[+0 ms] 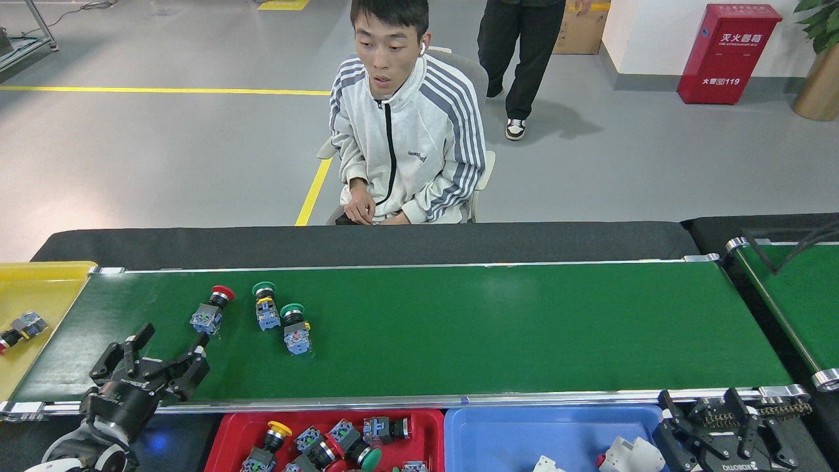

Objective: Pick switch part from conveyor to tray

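**Reaching for the red-capped switch**

Hovering over the conveyor [498, 328], left gripper [172, 355] spreads wide, empty. Red-capped switch part [211, 309] lies at its one o'clock. Next call: advance, straddle, squeeze, then swing to the red tray [429, 426]. Right gripper [718, 429] idles, parted.

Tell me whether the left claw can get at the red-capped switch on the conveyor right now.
Probably yes. The left claw hangs open over the conveyor's near edge, just short of the red-capped switch, with only bare belt between them. The two green-capped switches lie off to the side.
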